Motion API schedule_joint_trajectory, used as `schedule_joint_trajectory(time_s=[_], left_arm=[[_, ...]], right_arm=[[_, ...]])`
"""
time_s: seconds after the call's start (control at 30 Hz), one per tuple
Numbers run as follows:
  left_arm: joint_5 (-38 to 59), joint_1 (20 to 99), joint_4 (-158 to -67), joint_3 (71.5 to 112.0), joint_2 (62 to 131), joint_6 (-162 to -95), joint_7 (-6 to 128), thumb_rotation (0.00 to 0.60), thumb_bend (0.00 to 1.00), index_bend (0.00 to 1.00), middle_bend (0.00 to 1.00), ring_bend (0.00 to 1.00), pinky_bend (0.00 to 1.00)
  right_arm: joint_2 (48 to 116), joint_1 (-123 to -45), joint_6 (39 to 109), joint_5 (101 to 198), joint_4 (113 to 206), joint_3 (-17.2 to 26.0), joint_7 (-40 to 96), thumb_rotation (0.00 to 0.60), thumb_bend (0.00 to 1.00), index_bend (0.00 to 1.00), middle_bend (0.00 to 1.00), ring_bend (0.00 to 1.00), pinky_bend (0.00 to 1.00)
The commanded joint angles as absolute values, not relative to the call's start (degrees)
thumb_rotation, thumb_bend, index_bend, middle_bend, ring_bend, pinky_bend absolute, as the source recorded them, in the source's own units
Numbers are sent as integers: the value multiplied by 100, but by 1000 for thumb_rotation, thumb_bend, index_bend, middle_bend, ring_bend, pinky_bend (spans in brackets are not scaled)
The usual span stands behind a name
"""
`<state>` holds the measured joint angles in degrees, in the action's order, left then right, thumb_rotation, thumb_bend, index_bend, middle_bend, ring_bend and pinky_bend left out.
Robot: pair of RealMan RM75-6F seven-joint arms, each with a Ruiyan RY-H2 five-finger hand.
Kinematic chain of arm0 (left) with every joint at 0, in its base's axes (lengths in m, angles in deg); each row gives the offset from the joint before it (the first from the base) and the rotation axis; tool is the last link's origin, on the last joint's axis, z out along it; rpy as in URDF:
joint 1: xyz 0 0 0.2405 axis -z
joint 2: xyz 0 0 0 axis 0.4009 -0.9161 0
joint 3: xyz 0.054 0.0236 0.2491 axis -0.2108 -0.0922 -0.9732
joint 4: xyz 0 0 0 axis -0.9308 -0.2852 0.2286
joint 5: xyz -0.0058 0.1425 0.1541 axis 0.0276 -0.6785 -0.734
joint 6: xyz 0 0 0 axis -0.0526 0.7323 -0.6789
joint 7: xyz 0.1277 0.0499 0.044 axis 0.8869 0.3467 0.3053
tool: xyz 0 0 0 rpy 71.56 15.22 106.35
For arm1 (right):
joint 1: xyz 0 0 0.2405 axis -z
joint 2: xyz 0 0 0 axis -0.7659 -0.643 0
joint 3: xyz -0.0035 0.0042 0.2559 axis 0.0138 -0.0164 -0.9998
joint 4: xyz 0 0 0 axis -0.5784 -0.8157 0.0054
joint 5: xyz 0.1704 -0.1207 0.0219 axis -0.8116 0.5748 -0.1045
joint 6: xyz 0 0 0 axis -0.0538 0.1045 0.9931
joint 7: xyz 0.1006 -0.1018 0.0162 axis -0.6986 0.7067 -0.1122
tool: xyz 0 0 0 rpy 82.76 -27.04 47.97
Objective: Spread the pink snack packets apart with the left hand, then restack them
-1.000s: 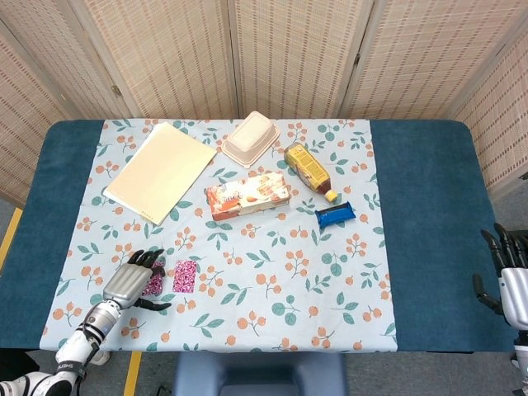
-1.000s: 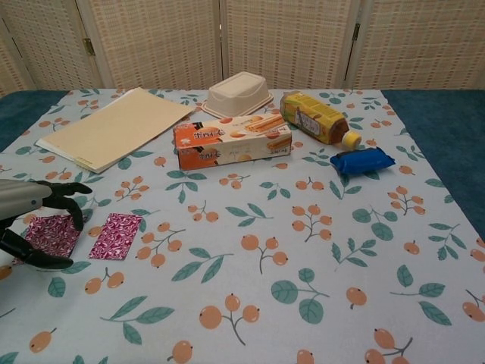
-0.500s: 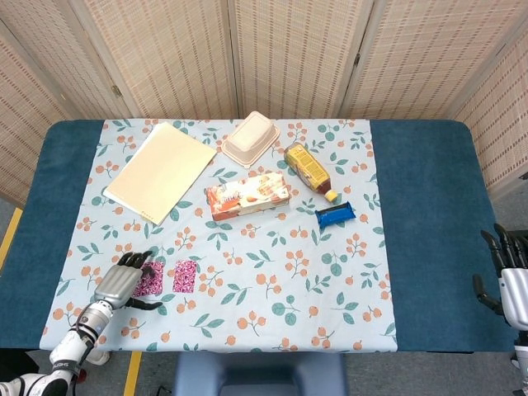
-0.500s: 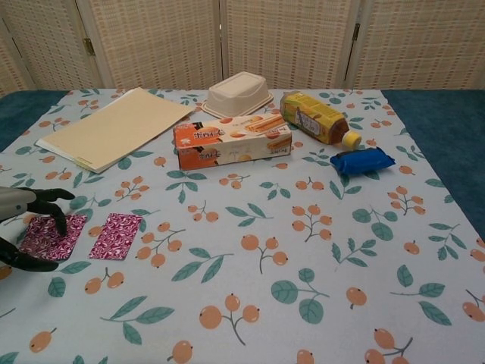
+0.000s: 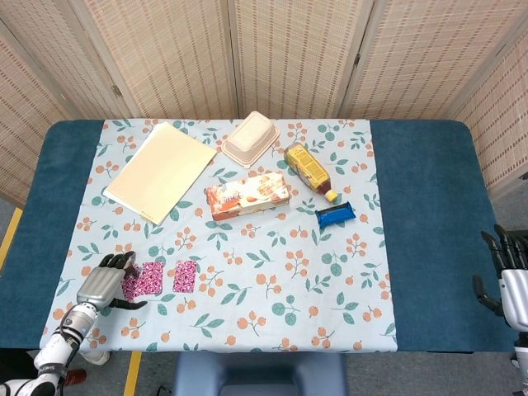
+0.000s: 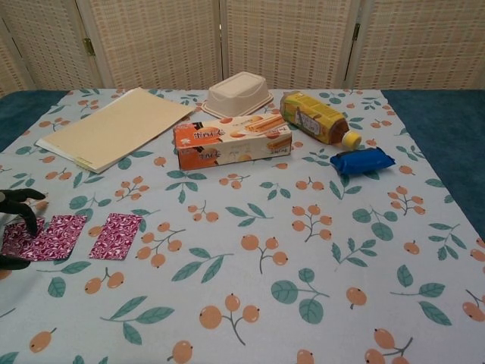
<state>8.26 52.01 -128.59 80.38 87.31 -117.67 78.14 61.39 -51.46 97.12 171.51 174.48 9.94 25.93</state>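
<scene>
Three pink snack packets [image 5: 185,275] are lying flat, the left two touching, near the table's [image 5: 421,206] front left corner. The left hand [image 5: 101,280] is sliding the leftmost packet [image 6: 45,237] to the left, fingers curled, tips touching it. The right hand [image 5: 510,276] is hanging off the right edge, fingers apart, holding nothing.

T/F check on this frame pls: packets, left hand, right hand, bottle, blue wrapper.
1. The three pink snack packets lie side by side, the left two touching. True.
2. The left hand is sliding the leftmost packet to the left. True.
3. The right hand holds the blue wrapper. False: it holds nothing and hangs off the table's right edge, far from the wrapper.
4. The yellow bottle stands upright. False: it lies on its side.
5. The snack box sits between the beige folder and the bottle. True.
</scene>
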Motion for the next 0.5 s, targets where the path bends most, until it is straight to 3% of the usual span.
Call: schedule_joint_trajectory(time_s=[0.03,0.5], left_arm=[[812,5161,-12878,8028,8686,-11797,7784,317,156,340,0,0,0],[484,5062,-13197,7924,8631,-11917,7923,314,156,340,0,0,0]], right_arm=[[6139,-5142,9722,17166,17452,999,2598,600,497,73,0,0,0],[6126,-5105,9757,17171,17459,1011,2591,600,497,78,0,0,0]])
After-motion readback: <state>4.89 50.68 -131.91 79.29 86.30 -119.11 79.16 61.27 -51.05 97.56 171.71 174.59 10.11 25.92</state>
